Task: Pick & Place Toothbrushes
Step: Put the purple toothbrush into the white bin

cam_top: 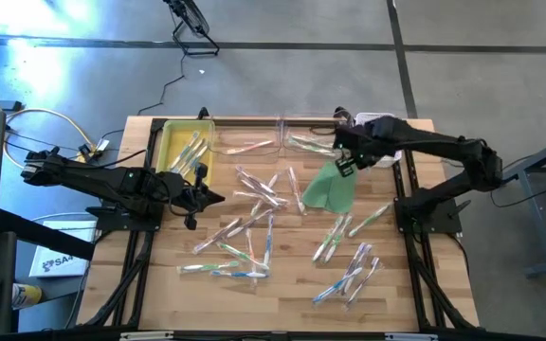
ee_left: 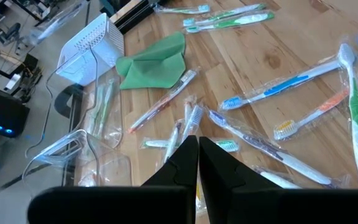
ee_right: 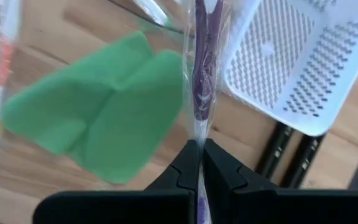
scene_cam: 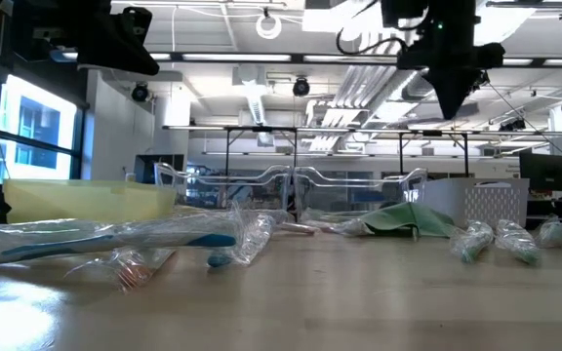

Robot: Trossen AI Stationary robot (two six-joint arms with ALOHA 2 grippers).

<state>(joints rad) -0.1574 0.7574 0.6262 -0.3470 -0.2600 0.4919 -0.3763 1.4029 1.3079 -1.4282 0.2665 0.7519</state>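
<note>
Right gripper (ee_right: 199,163) pinches a purple toothbrush (ee_right: 202,93), its head cut off from view.

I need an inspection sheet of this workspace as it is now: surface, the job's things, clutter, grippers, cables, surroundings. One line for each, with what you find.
Surface: wooden table, bare wood between the items.
Job's things: wrapped toothbrushes scattered across the table; a few lie in the yellow tray; one purple toothbrush is held by the right gripper.
Clutter: green cloth near the middle; clear bins and a white perforated basket at the far edge.
Grippers: left gripper shut, empty, above the table beside the yellow tray; right gripper shut on the purple toothbrush, above the green cloth.
Cables: yellow cable and black cable on the floor, off the table.
Surroundings: grey floor, workshop room behind; no person seen.
</note>
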